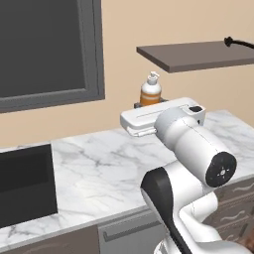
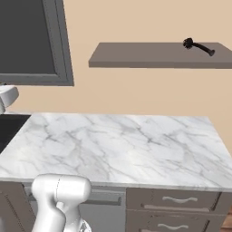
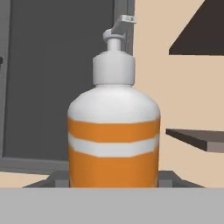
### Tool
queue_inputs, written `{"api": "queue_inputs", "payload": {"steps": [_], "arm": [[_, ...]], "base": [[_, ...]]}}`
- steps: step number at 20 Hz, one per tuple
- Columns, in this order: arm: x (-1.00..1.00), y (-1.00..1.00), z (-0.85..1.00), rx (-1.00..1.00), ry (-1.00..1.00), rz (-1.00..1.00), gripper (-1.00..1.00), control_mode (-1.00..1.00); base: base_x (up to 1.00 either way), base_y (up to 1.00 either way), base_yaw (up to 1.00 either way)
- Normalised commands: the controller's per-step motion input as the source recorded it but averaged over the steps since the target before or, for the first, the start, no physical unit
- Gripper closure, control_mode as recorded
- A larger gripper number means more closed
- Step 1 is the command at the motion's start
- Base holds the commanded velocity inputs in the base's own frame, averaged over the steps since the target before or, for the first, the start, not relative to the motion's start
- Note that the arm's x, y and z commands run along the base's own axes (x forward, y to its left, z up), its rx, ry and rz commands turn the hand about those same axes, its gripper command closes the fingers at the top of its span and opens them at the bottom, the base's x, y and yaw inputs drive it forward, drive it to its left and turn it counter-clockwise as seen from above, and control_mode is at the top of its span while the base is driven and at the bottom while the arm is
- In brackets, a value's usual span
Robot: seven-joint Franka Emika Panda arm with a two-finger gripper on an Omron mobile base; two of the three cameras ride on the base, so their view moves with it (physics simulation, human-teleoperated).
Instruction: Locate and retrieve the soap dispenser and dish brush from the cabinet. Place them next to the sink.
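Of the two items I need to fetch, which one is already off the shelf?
The soap dispenser, the orange bottle with a white pump, sits between the jaws. The black dish brush lies on the brown shelf.

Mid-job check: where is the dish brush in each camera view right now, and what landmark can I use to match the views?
Left base view: the dish brush lies at the top right edge, on the cabinet.
Right base view: the dish brush lies upper right, on the far right end of the cabinet.
Hand view: not in it.
Shared landmark: the cabinet, seen in the hand view too.
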Motion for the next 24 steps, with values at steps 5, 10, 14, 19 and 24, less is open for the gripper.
{"api": "queue_inputs", "payload": {"steps": [5, 10, 14, 19, 24], "arm": [[-0.04, 0.14, -0.05, 0.01, 0.02, 0.02, 1.00, -1.00], [0.26, 0.04, -0.13, 0.03, 0.04, 0.08, 1.00, -1.00], [0.67, 0.01, -0.39, 0.04, 0.08, 0.30, 1.00, -1.00], [0.71, -0.04, -0.66, -0.03, 0.05, 0.33, 1.00, -1.00], [0.60, -0.01, -0.61, -0.10, 0.00, 0.34, 1.00, -1.00]], "base": [[-0.01, 0.09, -0.01], [0.00, 0.00, 0.00], [0.00, 0.00, 0.00], [0.00, 0.00, 0.00], [0.00, 0.00, 0.00]]}}
